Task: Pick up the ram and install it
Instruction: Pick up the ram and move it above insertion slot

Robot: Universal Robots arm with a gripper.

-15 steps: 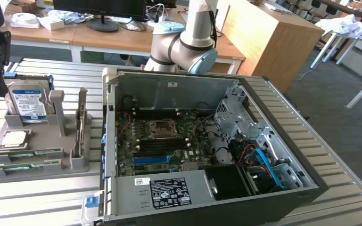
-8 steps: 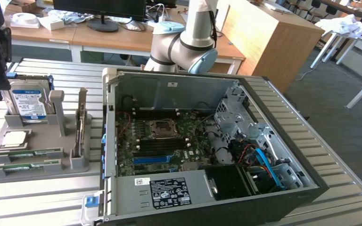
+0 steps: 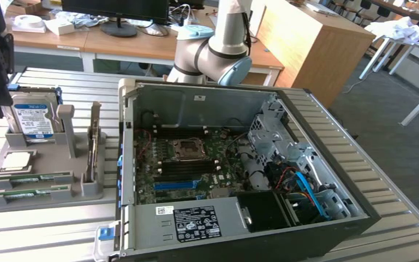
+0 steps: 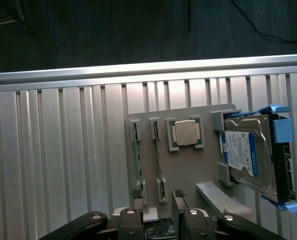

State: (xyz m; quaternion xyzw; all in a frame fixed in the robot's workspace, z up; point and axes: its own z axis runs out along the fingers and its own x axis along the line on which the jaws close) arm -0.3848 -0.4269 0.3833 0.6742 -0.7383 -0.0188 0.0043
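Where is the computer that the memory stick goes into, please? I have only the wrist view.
Observer: The computer case lies open on the table, just to the exterior view's right of the grey tray.
Operator: Thank you. Can you see its memory slots?
Observer: Yes, long dark slots run along both sides of the processor socket on the board.
Operator: And where does the arm come from?
Observer: The arm rises from behind the case's far wall.
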